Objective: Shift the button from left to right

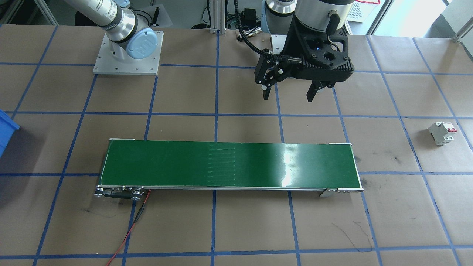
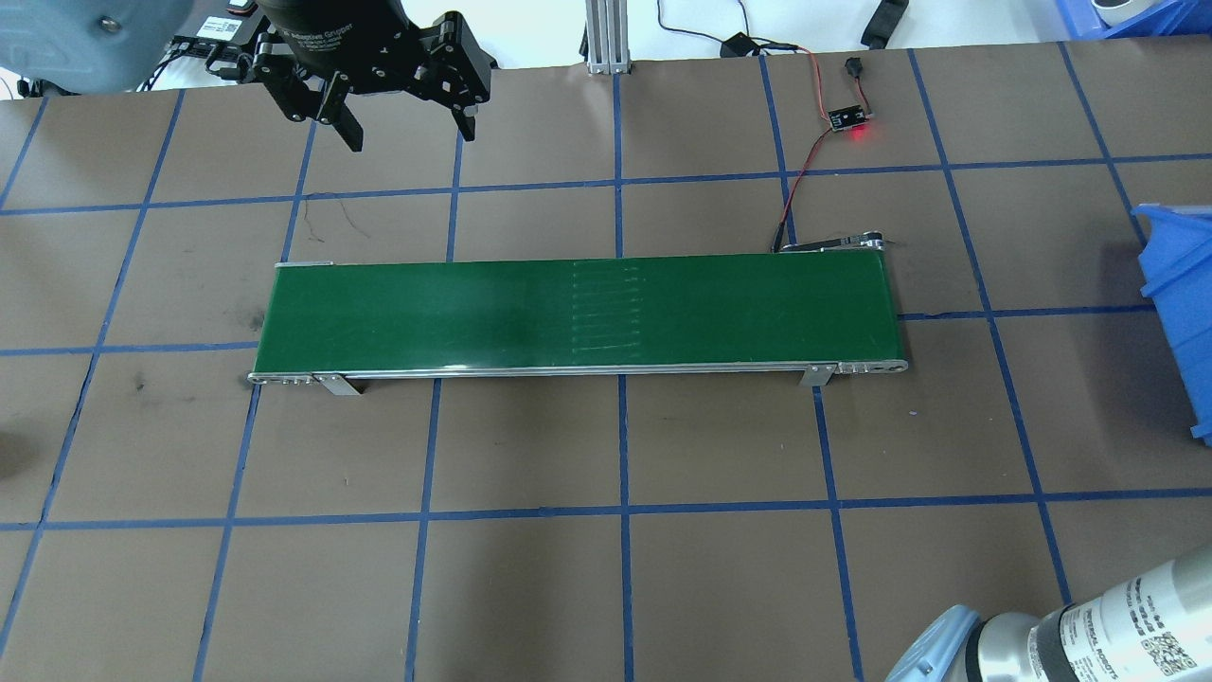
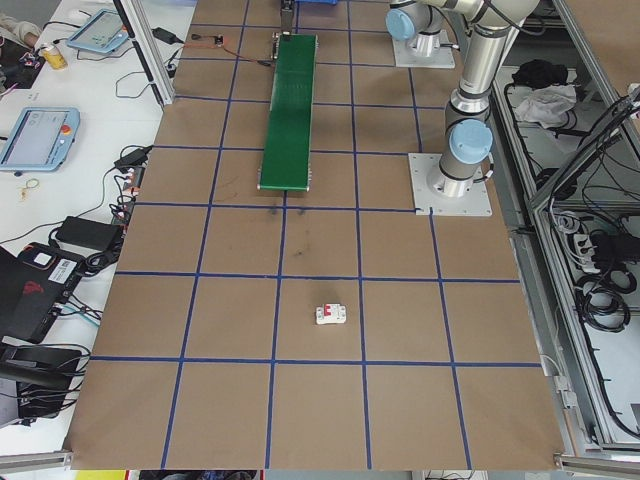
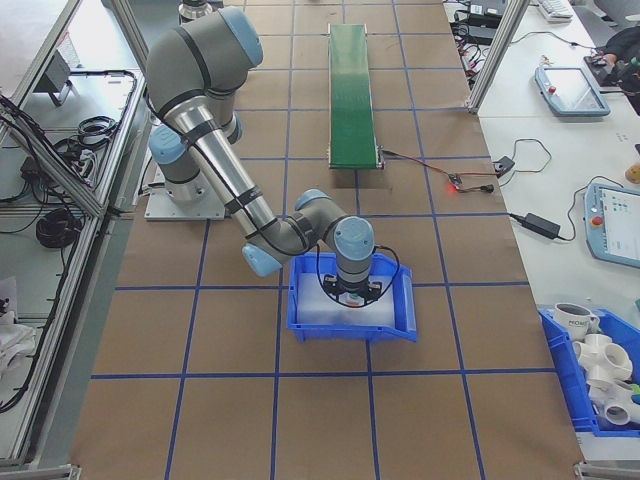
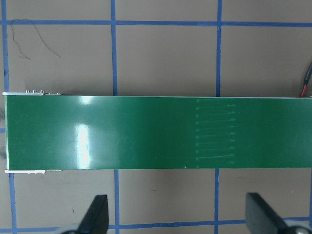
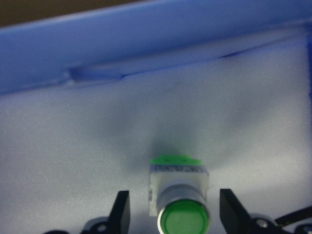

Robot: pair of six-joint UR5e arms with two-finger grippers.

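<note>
The button [image 6: 180, 195], with a green head and a pale grey body, lies on the white foam floor of the blue bin [image 6: 146, 44]. My right gripper [image 6: 175, 207] is open and reaches down into that bin [image 4: 350, 333]. Its two fingers [image 6: 122, 212] stand on either side of the button with a small gap on each side. In the right side view the same gripper [image 4: 352, 293] partly hides the button. My left gripper [image 1: 288, 96] hangs open and empty above the table behind the green conveyor belt [image 1: 229, 166], near its left end [image 2: 407, 128].
A white circuit breaker [image 1: 441, 133] with a red lever lies on the brown paper far out on my left. A red wire [image 1: 129, 229] runs from the conveyor's right end. The blue bin [image 2: 1174, 313] stands past that end.
</note>
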